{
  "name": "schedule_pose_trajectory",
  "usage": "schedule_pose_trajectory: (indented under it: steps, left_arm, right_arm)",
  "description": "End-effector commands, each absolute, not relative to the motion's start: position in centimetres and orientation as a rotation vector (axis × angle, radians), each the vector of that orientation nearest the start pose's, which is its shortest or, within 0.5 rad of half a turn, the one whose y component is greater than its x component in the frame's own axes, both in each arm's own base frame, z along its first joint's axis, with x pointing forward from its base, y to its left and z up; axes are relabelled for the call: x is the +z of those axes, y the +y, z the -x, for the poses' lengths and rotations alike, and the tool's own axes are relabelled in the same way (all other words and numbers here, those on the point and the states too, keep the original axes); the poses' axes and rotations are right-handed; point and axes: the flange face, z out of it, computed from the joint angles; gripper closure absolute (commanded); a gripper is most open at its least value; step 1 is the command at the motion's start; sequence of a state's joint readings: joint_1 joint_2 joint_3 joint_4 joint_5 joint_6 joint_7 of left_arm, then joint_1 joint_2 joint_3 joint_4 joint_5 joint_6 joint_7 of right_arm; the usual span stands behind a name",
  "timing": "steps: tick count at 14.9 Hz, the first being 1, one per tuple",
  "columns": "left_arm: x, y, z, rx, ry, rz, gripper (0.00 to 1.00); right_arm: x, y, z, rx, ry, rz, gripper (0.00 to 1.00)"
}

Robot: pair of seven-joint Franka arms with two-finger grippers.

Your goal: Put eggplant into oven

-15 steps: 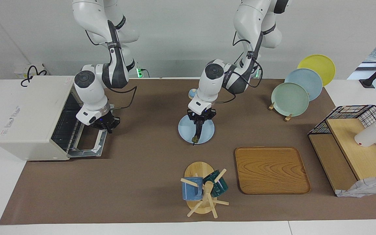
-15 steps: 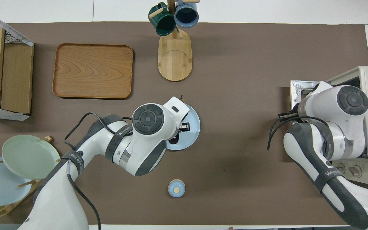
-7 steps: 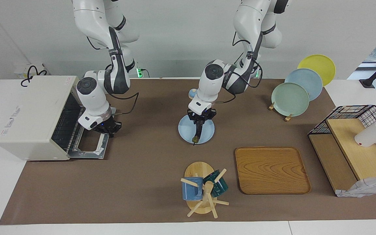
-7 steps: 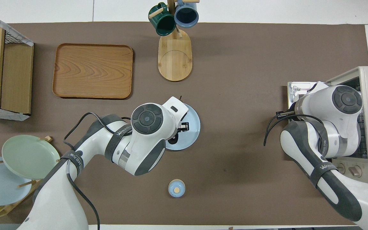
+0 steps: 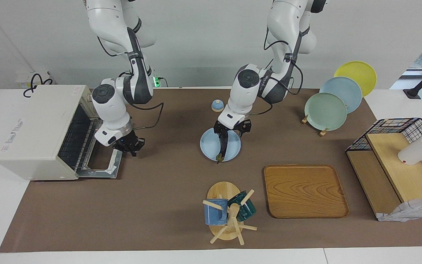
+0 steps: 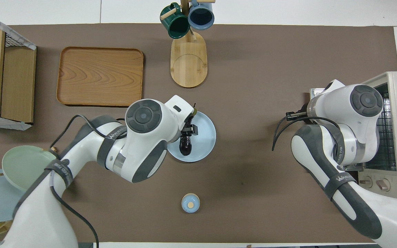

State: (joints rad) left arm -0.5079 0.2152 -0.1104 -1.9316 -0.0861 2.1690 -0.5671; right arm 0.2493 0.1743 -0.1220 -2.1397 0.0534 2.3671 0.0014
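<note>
Long glossy dark-purple eggplant (image 5: 222,146) on round pale-blue plate (image 5: 233,148), frame centre, long axis top-to-bottom; left gripper (image 5: 232,129) directly above, fingers spread wide (right gripper (image 5: 128,145) pinched shut, by open off-white toaster oven (image 5: 35,132)).

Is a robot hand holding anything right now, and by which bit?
Nothing is held. The left gripper hangs open over the eggplant, which lies on the blue plate. The right gripper is shut and empty by the oven's open door.

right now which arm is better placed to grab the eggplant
Left. The left gripper is right over the eggplant on the blue plate, fingers open. The right gripper is shut, off by the open oven.
</note>
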Motion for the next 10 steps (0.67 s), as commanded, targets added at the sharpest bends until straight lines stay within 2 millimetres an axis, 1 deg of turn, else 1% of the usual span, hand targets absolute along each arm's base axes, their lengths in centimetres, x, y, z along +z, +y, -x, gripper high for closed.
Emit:
schedule_pose_trajectory:
  steps: [1,2,4,5,6,7,8,9,10]
  left_arm:
    - [43.9,-29.1,-53.1,0.109,0.016,3.231,0.00]
    - [45.6,-26.9,-54.5,0.124,0.036,3.226,0.00]
    - [48.2,-21.9,-57.0,0.104,0.030,3.223,0.00]
    - [49.3,-19.7,-57.6,0.082,0.027,3.229,0.00]
    - [50.0,-18.0,-58.0,0.064,0.021,3.232,0.00]
    - [50.7,-16.3,-58.3,0.046,-0.005,3.233,0.00]
    - [51.6,-15.0,-58.2,0.031,-0.025,3.234,0.00]
    - [52.6,-13.5,-58.0,0.021,-0.022,3.214,0.00]
    - [53.7,-12.5,-57.5,0.019,0.007,3.185,0.00]
  right_arm:
    - [35.1,11.3,-57.6,-0.040,-0.179,3.100,0.93]
    - [36.6,13.5,-57.9,-0.024,-0.191,3.101,0.84]
    - [39.3,17.3,-58.8,0.022,-0.140,3.116,0.81]
    - [40.9,19.8,-59.2,0.024,-0.144,3.119,0.80]
    - [42.4,22.8,-59.2,0.014,-0.153,3.118,0.80]
    - [43.4,25.7,-58.9,-0.001,-0.128,3.117,0.80]
    - [43.8,28.8,-58.3,-0.001,-0.091,3.121,0.80]
    - [43.9,32.2,-57.7,0.012,-0.062,3.134,0.77]
    - [44.0,35.6,-57.2,0.019,-0.047,3.161,0.76]
